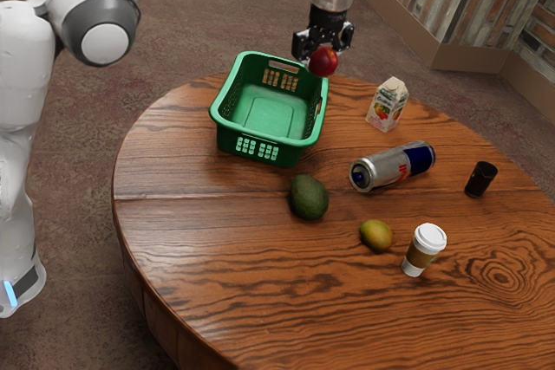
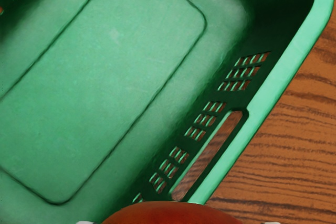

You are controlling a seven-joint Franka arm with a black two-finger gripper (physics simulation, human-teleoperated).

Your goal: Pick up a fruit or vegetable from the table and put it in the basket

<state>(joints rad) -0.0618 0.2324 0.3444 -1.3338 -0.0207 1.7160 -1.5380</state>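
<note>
Gripper (image 1: 323,51) up high at the green basket (image 1: 224,135), pinching the red fruit (image 1: 323,61) between its two fingers. Red fruit is in the air, by the basket's rim at the corner on the exterior view's right, far side. Wrist view: top of the red fruit at the hand, overlapping the basket's rim next to the handle slot, basket floor spread out past it, some table wood outside the rim.

Rest of the scene, relative to basket: basket itself upright on the round wooden table (image 1: 191,223), open side up. Dark green avocado (image 1: 309,197) on the table just beside the basket, on the side nearer the exterior camera. Yellow-green fruit (image 1: 375,235) past the avocado, farther from the basket. White-lidded coffee cup (image 1: 425,249) upright, close to the yellow-green fruit, well apart from the basket. Silver and blue can (image 1: 392,167) lying on its side, off toward the exterior view's right of the basket. Carton (image 1: 388,104) standing upright, also on that side of the basket, farther from the camera than the can. Small black cup (image 1: 480,179) upright, beyond the can, farthest from the basket
</note>
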